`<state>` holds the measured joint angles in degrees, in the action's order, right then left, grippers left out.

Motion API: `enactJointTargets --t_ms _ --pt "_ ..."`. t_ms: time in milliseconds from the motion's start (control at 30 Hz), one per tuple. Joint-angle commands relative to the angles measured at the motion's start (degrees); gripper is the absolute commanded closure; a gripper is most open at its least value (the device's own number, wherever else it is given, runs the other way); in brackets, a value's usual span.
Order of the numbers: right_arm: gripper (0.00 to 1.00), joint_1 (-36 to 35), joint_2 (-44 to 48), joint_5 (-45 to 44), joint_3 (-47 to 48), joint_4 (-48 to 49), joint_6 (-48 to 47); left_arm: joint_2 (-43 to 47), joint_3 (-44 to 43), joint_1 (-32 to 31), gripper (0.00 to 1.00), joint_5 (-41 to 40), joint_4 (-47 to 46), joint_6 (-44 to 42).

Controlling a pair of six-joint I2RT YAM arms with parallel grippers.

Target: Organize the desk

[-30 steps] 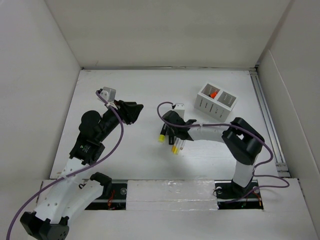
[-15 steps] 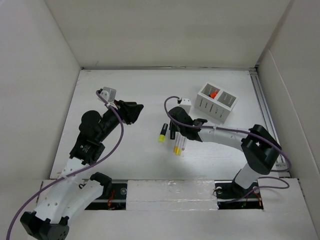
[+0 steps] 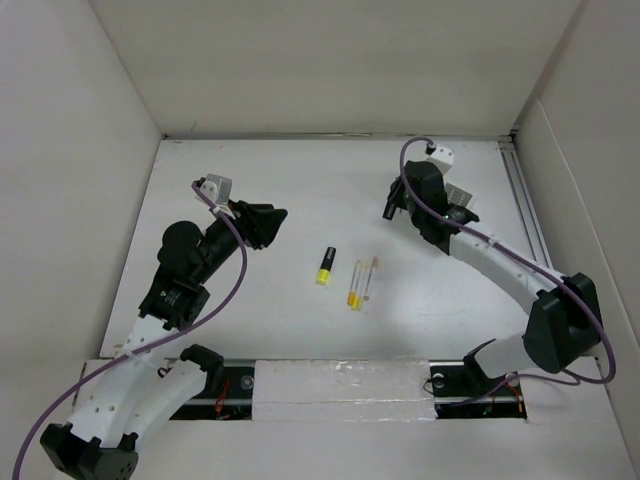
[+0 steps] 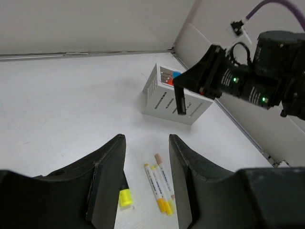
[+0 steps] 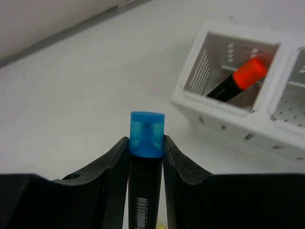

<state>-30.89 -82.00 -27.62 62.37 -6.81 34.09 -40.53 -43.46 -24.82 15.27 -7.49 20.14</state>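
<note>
From above, your right arm covers most of the organizer box, so its compartments can't be read there. At the right wrist, the blue-capped marker runs off the bottom edge (barcode partly cropped). One finger of your left gripper hides part of the yellow highlighter.

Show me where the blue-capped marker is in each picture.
Top external: blue-capped marker upper right of centre, a dark stub in the right gripper.
Left wrist: upper middle, upright before the organizer box.
Right wrist: bottom centre, clamped in the gripper.
Shared landmark: the white organizer box.
</note>
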Motion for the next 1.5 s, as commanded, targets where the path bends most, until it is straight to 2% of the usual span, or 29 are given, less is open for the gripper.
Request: enactJointTargets --t_ms 0,133,333,500,800,1100,1333,1400,1467 --pt "0.99 4.3 1.2 0.5 3.1 2.9 -2.8 0.7 -0.1 -0.4 0.62 1.5 -3.2 0.8" --pt "1.00 11.8 0.4 0.3 5.6 5.1 -4.1 0.6 -0.4 -1.0 0.62 0.5 -3.0 0.5" --pt "1.00 15.4 -3.2 -5.4 9.3 8.4 -8.2 1.4 -0.2 -1.0 0.62 0.6 -3.2 0.8" --pt "1.00 15.4 -5.8 -9.9 10.8 10.1 -11.9 1.9 -0.2 -1.5 0.62 0.4 -3.1 0.6" --pt "1.00 16.0 -10.0 -11.4 9.7 12.8 -13.8 2.6 0.0 -1.5 0.62 -0.3 -3.0 0.5" --pt "1.00 16.0 -16.9 -10.8 12.8 14.3 -15.2 2.1 -0.1 -1.5 0.62 -0.2 -2.7 0.3" --pt "1.00 13.0 -19.1 -14.0 12.6 14.6 -15.4 2.1 -0.2 -1.5 0.62 -0.6 -2.4 0.1" --pt "0.97 12.4 -18.5 -15.0 12.1 14.6 -15.3 2.8 0.0 -1.5 0.62 -0.8 -2.6 0.1" --pt "0.90 11.6 -17.4 -15.3 10.9 14.9 -15.2 2.8 -0.1 -1.5 0.61 -1.3 -2.5 0.0"
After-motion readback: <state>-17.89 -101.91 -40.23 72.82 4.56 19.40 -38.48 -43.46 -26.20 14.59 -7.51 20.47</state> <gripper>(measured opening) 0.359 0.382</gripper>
